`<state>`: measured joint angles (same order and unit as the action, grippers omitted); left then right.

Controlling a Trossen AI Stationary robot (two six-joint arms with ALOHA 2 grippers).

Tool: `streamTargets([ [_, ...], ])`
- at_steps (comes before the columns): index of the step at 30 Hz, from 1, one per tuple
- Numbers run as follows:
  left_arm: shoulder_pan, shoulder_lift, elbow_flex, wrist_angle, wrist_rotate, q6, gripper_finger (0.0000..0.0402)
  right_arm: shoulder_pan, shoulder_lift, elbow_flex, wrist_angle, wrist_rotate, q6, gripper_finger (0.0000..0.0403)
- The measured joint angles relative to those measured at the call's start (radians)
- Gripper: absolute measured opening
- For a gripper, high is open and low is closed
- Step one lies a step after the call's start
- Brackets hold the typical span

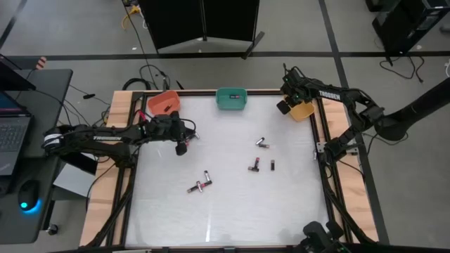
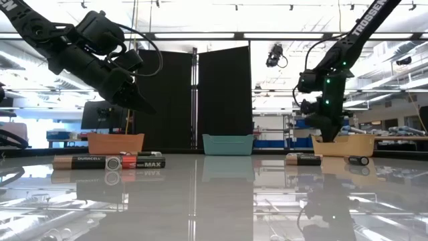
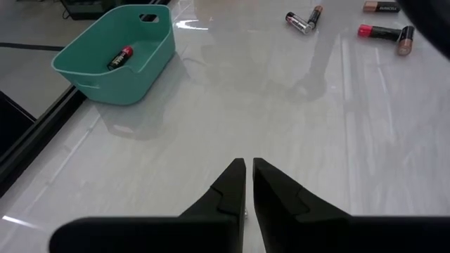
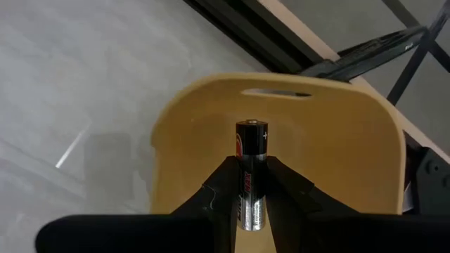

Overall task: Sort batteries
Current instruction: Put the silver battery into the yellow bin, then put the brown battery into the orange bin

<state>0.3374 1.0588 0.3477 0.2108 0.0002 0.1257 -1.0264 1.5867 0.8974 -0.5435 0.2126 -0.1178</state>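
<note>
Batteries: your right gripper hangs right over the yellow bin, pinching one battery lengthwise between its fingers, tip aimed into the bin. Left gripper hovers nearly closed, empty, near the orange bin. Loose batteries lie mid-table.

Glossy tabletop, smooth plastic bins
</note>
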Motion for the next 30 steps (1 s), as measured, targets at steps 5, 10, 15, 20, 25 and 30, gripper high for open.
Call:
streamTargets([
  [5, 0.000, 0.000, 0.000, 0.001, 0.000, -0.003, 0.0035, -0.002, 0.000, 0.000, -0.001, -0.001, -0.013, 0.0062],
  [10, 0.000, 0.000, 0.000, 0.002, 0.000, -0.005, 0.0035, -0.005, 0.000, 0.000, -0.001, -0.004, -0.013, 0.0070],
  [15, 0.000, 0.000, 0.000, 0.003, 0.000, -0.004, 0.0035, -0.005, 0.000, 0.000, -0.001, -0.014, -0.007, 0.0084],
  [20, 0.000, 0.000, 0.000, 0.002, 0.000, -0.004, 0.0035, -0.005, -0.001, 0.000, -0.001, -0.024, -0.006, 0.0086],
  [25, 0.000, 0.000, 0.000, 0.002, 0.000, -0.005, 0.0035, -0.005, -0.001, 0.000, 0.005, -0.024, 0.012, 0.0088],
  [30, 0.000, 0.000, 0.000, 0.001, 0.000, -0.006, 0.0035, -0.005, -0.001, 0.000, 0.004, -0.024, 0.013, 0.0100],
])
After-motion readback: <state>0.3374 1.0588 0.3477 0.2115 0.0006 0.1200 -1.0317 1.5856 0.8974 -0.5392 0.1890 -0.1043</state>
